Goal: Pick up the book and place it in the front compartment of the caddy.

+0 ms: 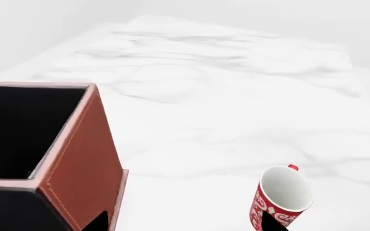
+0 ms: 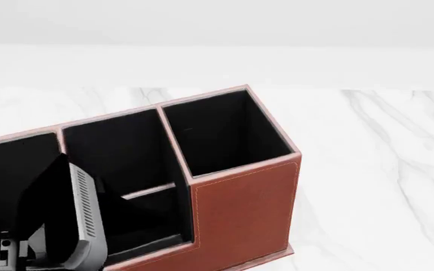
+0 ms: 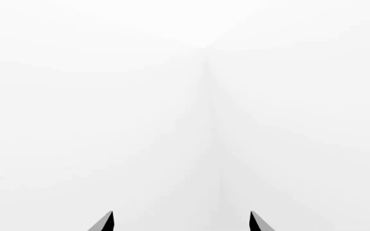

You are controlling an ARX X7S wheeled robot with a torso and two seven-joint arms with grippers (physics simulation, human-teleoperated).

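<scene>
Reddish-brown leather caddy [image 2: 243,209] with pale stitching and black-lined cells stands on the white marble desk [image 2: 383,169]. A black part of my arm with a pale ribbed edge is at its near left; I see no book. The red patterned mug [image 1: 280,197] stands well apart, its lettering unreadable. The right tool [image 3: 181,222] is spread wide, empty.

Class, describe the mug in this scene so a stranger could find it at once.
Start at the white marble table and find the big reddish-brown caddy. Off to its side, apart from it, stands the mug. It is the only round thing: red with white patterning, white inside, a small handle.
</scene>
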